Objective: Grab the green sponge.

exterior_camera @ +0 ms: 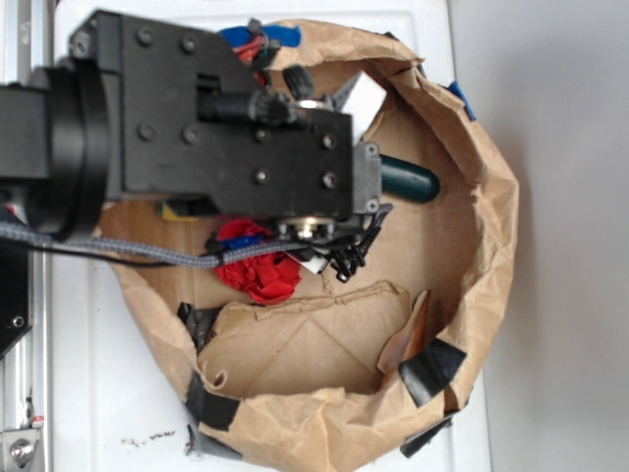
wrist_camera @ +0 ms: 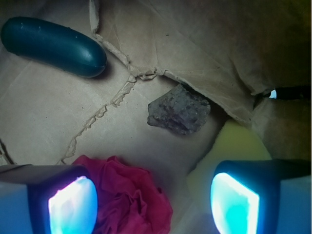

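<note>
The arm hangs over a ring of crumpled brown paper (exterior_camera: 491, 226) on a white table (exterior_camera: 98, 393), and its black body hides most of what lies inside. From the wrist camera the gripper (wrist_camera: 153, 197) is spread wide, its two fingers (wrist_camera: 73, 202) standing at about 7 and 5 o'clock in the picture with only some red cloth and the paper floor between them.

The green sponge (wrist_camera: 229, 146) shows there as a pale yellow foam face at about 4 o'clock from the middle of the wrist view, partly tucked under a torn paper flap and partly covered by the right-hand finger. Its dark scouring edge cannot be made out. In the overhead view only a sliver of yellow peeks out under the arm at about 9 o'clock.

Other things lie close by: a red cloth (wrist_camera: 129, 195) bunched just beside the left-hand finger, a grey stone (wrist_camera: 180, 111) near the middle, and a dark green capsule (wrist_camera: 53, 46) at 10 o'clock, well apart from the sponge.

The step in hand looks like lining up before the descent. The sponge sits off to one side, under a finger, not between the two. The next move probably calls for sliding toward 4 o'clock until the foam is centred in the gap, then lowering and closing, keeping clear of the cloth and the flap.
</note>
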Motion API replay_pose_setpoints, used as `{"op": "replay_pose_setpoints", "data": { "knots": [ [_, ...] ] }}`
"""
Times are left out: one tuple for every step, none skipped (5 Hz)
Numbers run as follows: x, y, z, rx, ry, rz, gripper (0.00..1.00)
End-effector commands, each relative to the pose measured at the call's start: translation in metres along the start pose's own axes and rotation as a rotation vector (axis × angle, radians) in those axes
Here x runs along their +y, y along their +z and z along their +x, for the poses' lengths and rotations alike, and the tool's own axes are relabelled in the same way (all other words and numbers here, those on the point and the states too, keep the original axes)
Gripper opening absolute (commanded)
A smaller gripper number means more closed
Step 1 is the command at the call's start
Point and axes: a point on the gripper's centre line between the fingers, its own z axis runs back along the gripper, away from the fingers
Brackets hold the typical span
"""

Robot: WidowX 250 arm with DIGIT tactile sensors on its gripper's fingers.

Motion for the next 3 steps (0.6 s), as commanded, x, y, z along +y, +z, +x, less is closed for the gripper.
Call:
{"op": "replay_pose_setpoints", "data": {
  "knots": [
    [0.04,-0.01,-0.001,0.001,0.091,0.055,1.0],
    [0.069,-0.011,-0.014,0.032,0.128,0.068,1.0],
    [0.091,-0.005,-0.026,0.028,0.164,0.04,1.0]
  ]
}}
